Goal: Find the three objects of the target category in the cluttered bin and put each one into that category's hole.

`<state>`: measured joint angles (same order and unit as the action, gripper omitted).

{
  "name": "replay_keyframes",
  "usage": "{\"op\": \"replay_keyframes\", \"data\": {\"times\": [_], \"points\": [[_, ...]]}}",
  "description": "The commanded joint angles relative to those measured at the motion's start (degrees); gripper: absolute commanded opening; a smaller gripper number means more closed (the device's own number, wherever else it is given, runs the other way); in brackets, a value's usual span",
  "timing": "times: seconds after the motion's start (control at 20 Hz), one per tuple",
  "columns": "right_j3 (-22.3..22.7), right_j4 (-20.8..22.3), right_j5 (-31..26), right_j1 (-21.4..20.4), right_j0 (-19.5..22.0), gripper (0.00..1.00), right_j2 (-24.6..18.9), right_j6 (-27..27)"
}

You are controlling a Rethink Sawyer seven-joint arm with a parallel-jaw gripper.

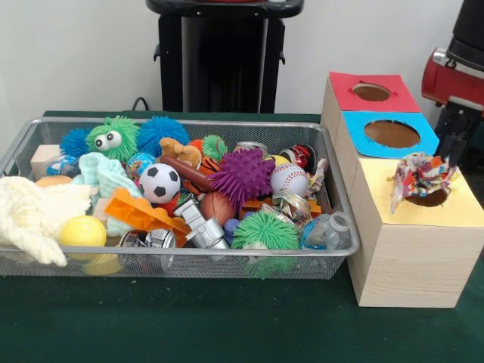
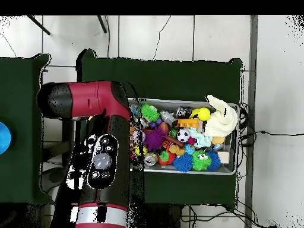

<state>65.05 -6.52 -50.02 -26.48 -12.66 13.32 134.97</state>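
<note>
The wire mesh bin (image 1: pixel 189 265) stands on the green table, full of toys: a soccer ball (image 1: pixel 159 182), a purple spiky ball (image 1: pixel 243 175), a baseball (image 1: pixel 289 179) and crumpled foil (image 1: pixel 286 204). Right of it stand three wooden boxes with red (image 1: pixel 344 87), blue (image 1: pixel 355 125) and yellow (image 1: pixel 423 227) tops, each with a round hole. A crumpled multicoloured wrapper (image 1: pixel 420 178) hangs over the yellow box's hole. My gripper (image 1: pixel 454 147) holds the wrapper. In the overhead view my arm (image 2: pixel 104 160) hides the boxes and the gripper; the bin (image 2: pixel 233 167) shows beside it.
A cream knitted cloth (image 1: pixel 30 215) hangs over the bin's left end. A yellow ball (image 1: pixel 82 231) and a green spiky ball (image 1: pixel 265 231) lie at the bin's front. The black pedestal (image 1: pixel 223 57) stands behind the bin. A blue disc (image 2: pixel 3 138) shows at the overhead view's left edge.
</note>
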Motion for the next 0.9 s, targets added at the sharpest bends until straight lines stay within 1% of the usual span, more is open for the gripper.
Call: {"op": "replay_keyframes", "data": {"times": [0.05,0.45,0.65,0.9], "points": [[5.5,-3.4,-5.3,-2.1,-0.3,0.00,-1.9,12.5],[4.0,-3.9,-5.0,-0.5,0.8,0.00,-1.1,10.7],[4.0,-4.0,-4.6,-0.5,1.4,0.00,-0.9,9.7],[5.5,-3.6,-4.1,-1.6,2.3,0.00,-1.1,7.6]]}}
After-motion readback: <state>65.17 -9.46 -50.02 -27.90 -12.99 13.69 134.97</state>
